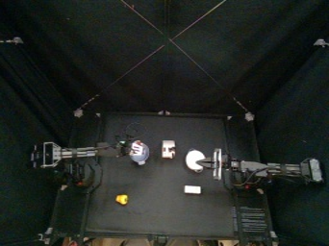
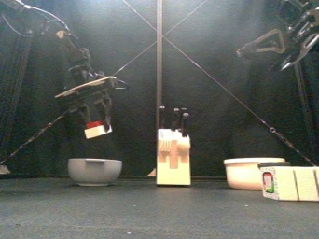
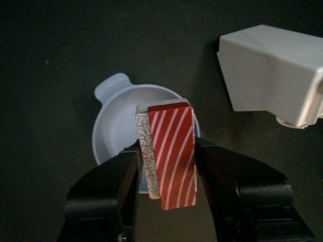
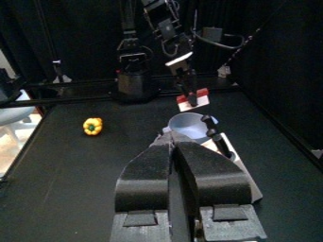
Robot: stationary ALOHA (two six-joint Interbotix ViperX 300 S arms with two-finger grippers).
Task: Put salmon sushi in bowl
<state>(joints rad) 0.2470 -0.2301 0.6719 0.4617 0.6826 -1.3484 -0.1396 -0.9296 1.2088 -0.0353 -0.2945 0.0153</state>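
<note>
The salmon sushi (image 3: 173,142), an orange-red striped slab on white rice, lies roughly level between the jaws of my left gripper (image 3: 168,168), which is shut on it. In the front view the sushi (image 2: 95,129) hangs in the air directly above a pale grey bowl (image 2: 95,171). The wrist view looks down past the piece into that bowl (image 3: 120,118). The right wrist view shows the sushi (image 4: 192,98) just over the bowl (image 4: 190,126). My right gripper (image 4: 187,144) rests at the table's right side, its jaws together and holding nothing.
A white knife block (image 2: 173,157) stands at the table's middle, right beside the bowl (image 3: 271,66). A white dish (image 2: 253,172) and a white carton (image 2: 289,182) sit at the right. A small yellow object (image 1: 122,199) lies near the front left.
</note>
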